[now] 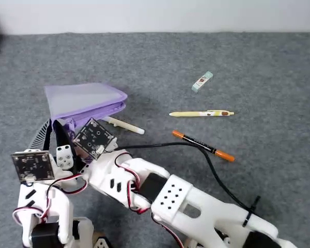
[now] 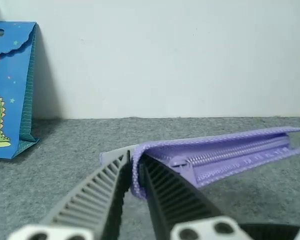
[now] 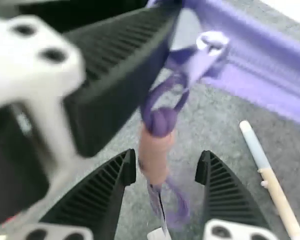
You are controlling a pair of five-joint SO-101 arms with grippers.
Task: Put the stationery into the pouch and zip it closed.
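Grey table, pouch, eraser, yellow pen, cream pen, marker

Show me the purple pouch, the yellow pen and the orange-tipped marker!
purple pouch (image 1: 85, 101), high view, its flat top side.
yellow pen (image 1: 196, 113), high view, middle of the barrel.
orange-tipped marker (image 1: 188, 139), high view, black barrel.

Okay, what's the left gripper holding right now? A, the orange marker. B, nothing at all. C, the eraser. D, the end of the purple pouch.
D: in the left wrist view the left gripper is shut on the end of the purple pouch.
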